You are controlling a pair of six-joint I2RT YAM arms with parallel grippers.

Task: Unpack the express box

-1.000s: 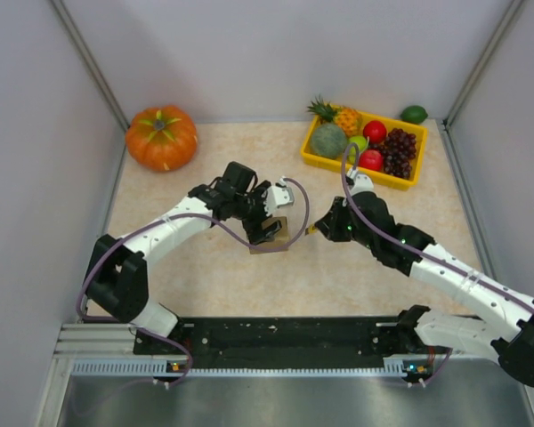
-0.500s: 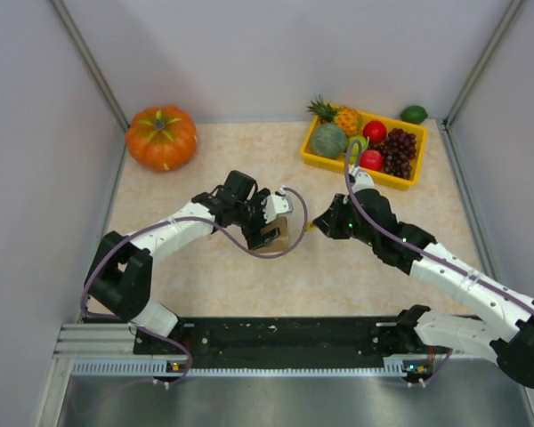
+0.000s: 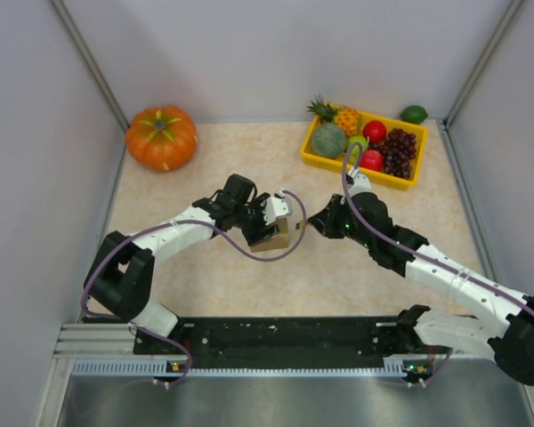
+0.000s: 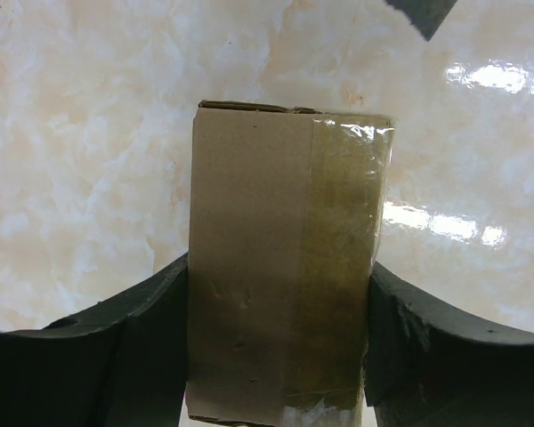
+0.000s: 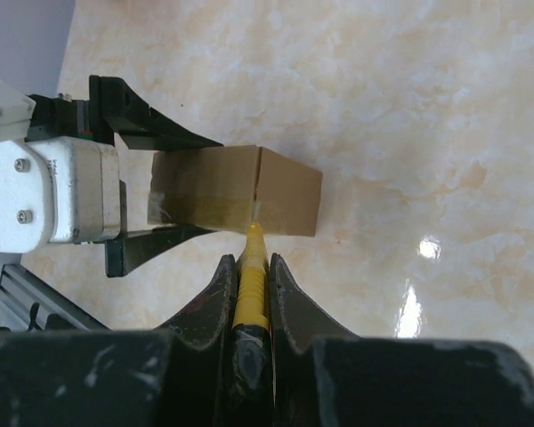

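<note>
Left wrist view, small cardboard box (image 4: 280,267) on the marble counter (image 4: 80,133) between the two arms, left jaws closed against its two opposite sides, right jaws clamped shut on a yellow tool (image 5: 251,271), tip at the box's near edge.

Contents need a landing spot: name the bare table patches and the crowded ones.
Bare: between pumpkin and yellow tray; the near strip along the black rail. Crowded: mid-table, left gripper and right gripper at the express box.
</note>
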